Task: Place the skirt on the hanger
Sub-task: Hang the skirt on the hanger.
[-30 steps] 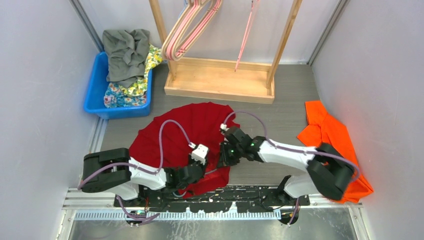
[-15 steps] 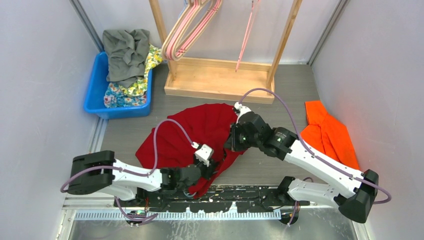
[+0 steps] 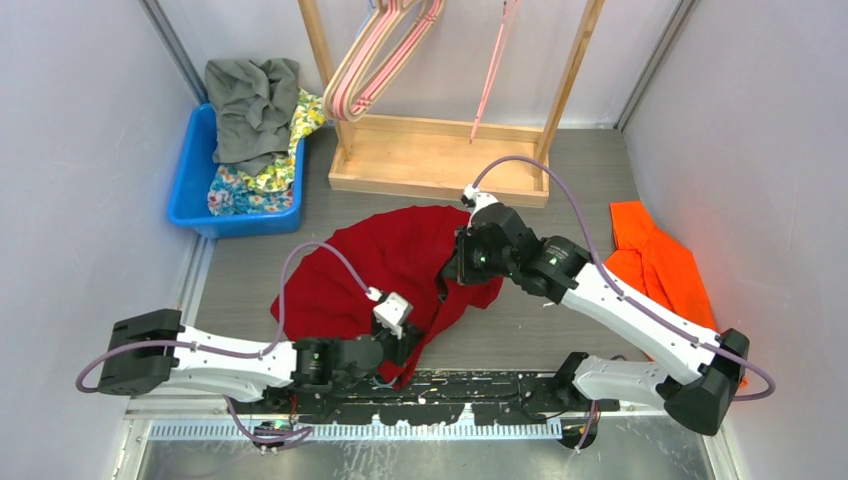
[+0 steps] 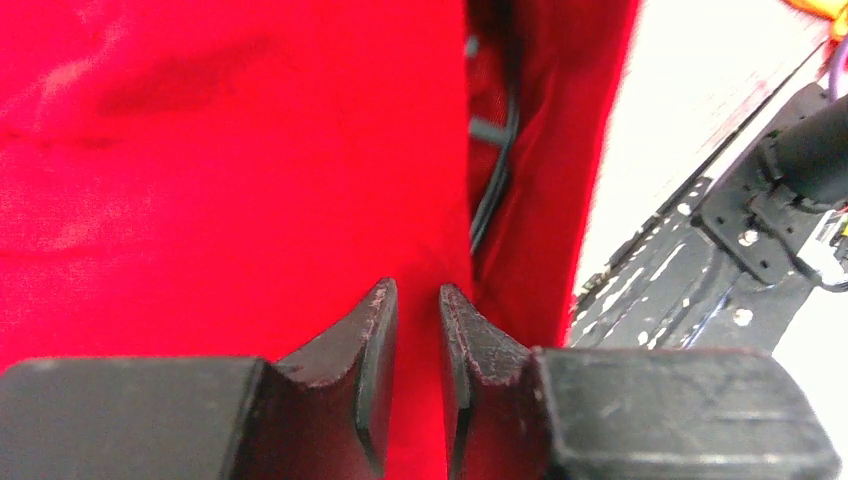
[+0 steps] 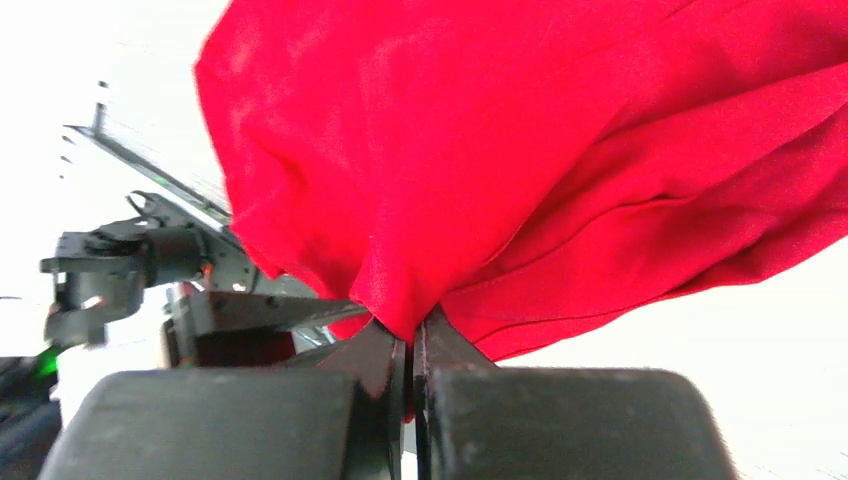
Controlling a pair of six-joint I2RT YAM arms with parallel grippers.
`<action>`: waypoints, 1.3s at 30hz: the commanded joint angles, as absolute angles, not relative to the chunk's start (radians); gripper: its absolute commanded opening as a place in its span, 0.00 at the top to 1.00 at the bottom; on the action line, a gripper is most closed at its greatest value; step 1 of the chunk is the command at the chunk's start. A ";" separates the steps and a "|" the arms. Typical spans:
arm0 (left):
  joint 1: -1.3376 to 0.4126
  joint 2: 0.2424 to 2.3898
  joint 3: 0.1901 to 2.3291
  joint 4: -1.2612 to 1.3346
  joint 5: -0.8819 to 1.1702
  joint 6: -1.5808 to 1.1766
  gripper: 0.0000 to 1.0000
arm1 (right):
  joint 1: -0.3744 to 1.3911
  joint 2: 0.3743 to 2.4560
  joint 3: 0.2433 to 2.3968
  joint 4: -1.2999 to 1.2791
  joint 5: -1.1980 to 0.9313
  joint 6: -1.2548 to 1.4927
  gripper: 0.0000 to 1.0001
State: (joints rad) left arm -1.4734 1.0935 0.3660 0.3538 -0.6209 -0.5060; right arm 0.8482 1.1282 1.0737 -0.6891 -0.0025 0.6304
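- The red skirt [image 3: 400, 265] lies bunched on the table just in front of the wooden rack [image 3: 440, 160], with its far edge near the rack's base board.
- The right gripper [image 3: 462, 265] sits in front of the middle of the rack. Its jaws are pressed fully together on a pinch of the skirt's right side, and in the wrist view the cloth gathers into folds at the tips.
- The left gripper [image 3: 405, 342] is at the skirt's edge farthest from the rack. Its jaws stand a narrow slit apart with red cloth running between them, which we read as a grip on the skirt.
- The pink hangers [image 3: 385, 55] hang at the rack's upper left, well apart from the skirt.
- A blue bin [image 3: 190, 180] of clothes sits left of the rack, and an orange garment [image 3: 660, 265] lies to its right.
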 commanded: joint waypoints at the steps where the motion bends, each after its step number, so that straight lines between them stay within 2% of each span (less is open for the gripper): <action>1: -1.482 1.019 0.308 0.327 -0.715 -0.561 0.77 | 0.850 1.040 1.151 -0.641 -0.024 0.622 0.99; 4: -1.482 1.031 0.314 0.339 -0.707 -0.541 0.77 | 0.870 1.011 1.164 -0.635 -0.039 0.618 0.99; 9: -1.482 1.064 0.317 0.270 -0.794 -0.608 0.79 | 0.882 1.091 1.181 -0.612 -0.096 0.591 0.99; 19: -1.493 0.847 0.257 0.003 -0.930 -0.798 0.79 | 0.921 1.307 1.237 -0.611 -0.092 0.566 0.99; 23: -1.492 0.917 0.273 -0.022 -0.921 -0.834 0.80 | 0.922 1.369 1.266 -0.623 -0.073 0.559 0.99; 31: -1.492 1.105 0.276 0.106 -0.872 -0.858 0.85 | 0.919 1.571 1.314 -0.572 -0.093 0.549 0.99; 39: -1.533 1.256 0.289 0.236 -0.824 -0.837 0.87 | 0.850 1.735 1.337 -0.397 -0.172 0.593 0.99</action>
